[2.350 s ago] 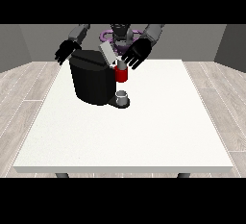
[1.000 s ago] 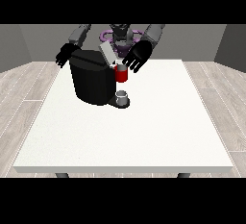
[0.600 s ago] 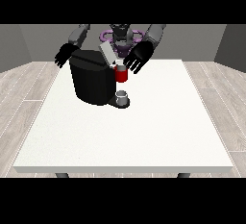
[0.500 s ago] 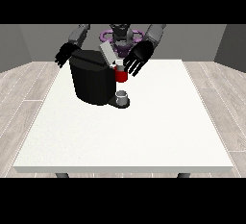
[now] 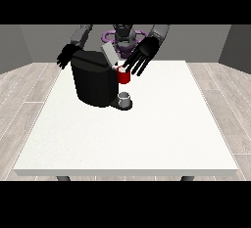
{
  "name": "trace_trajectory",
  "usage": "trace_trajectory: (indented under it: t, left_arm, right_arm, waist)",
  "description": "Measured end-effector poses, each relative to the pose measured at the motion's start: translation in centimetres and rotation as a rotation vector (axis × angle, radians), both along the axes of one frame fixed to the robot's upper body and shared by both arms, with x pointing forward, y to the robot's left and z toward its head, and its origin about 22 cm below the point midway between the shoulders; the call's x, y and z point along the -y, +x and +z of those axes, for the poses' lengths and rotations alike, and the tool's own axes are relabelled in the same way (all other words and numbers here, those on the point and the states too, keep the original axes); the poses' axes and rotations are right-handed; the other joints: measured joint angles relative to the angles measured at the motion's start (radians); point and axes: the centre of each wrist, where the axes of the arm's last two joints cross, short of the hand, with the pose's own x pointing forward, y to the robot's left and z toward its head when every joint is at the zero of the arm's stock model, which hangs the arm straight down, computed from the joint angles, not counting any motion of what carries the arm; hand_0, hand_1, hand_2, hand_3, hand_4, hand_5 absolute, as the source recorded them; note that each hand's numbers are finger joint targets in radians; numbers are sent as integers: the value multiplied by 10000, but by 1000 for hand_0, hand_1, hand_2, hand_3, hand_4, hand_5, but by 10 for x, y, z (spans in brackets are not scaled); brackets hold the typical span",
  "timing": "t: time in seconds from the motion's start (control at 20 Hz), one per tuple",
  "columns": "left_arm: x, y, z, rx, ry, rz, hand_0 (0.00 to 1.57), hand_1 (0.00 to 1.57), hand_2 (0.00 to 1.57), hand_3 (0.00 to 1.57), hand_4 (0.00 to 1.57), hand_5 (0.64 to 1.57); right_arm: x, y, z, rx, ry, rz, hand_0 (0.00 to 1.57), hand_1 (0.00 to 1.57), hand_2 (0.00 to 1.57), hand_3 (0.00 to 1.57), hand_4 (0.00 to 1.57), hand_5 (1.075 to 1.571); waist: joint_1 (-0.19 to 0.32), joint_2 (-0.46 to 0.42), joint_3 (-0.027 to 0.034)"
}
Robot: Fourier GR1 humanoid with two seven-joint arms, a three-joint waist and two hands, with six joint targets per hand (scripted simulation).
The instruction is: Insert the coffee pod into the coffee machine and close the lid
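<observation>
White table [image 5: 147,139], small grey cup [image 5: 125,98], wood floor [image 5: 24,90]

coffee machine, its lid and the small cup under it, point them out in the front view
coffee machine [image 5: 94,84], front view, on its black body.
lid [image 5: 109,56], front view, on the raised grey flap.
small cup [image 5: 125,97], front view, on its grey side.

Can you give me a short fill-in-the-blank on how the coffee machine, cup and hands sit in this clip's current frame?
1. The coffee machine has a body coloured ____.
2. The machine's lid stands ____.
3. The small grey cup sits on the machine's base directly below the ____ part.
4. The hand at the view's right has its fingers ____.

Missing words: black; open; red; spread
</observation>
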Motion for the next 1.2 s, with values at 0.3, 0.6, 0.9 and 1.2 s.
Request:
trace_trajectory:
  t: [0.3,0.6,0.9,1.2]
  left_arm:
    - [8,-1,-12,-306,41,-109,0,0,0,0,0,1571]
    - [18,-4,-39,-913,-652,-335,0,0,0,0,0,1571]
    - [11,-12,-87,-1578,-4230,-351,0,0,0,0,237,1571]
    - [11,-39,-168,-2788,-6948,-251,0,0,0,0,0,1571]
  right_arm:
    - [12,-3,-14,-335,11,-337,0,0,0,0,424,1571]
    - [26,-15,-37,-1012,98,-759,0,0,0,0,427,1571]
    - [42,-32,-54,-1581,271,-1256,0,0,0,0,430,1571]
    - [56,-60,-78,-2420,289,-1810,0,0,0,0,488,1571]
  waist:
    - [291,-411,-4]
    - [773,-1191,-8]
    - [1394,-2095,-19]
    - [2152,-3512,-16]
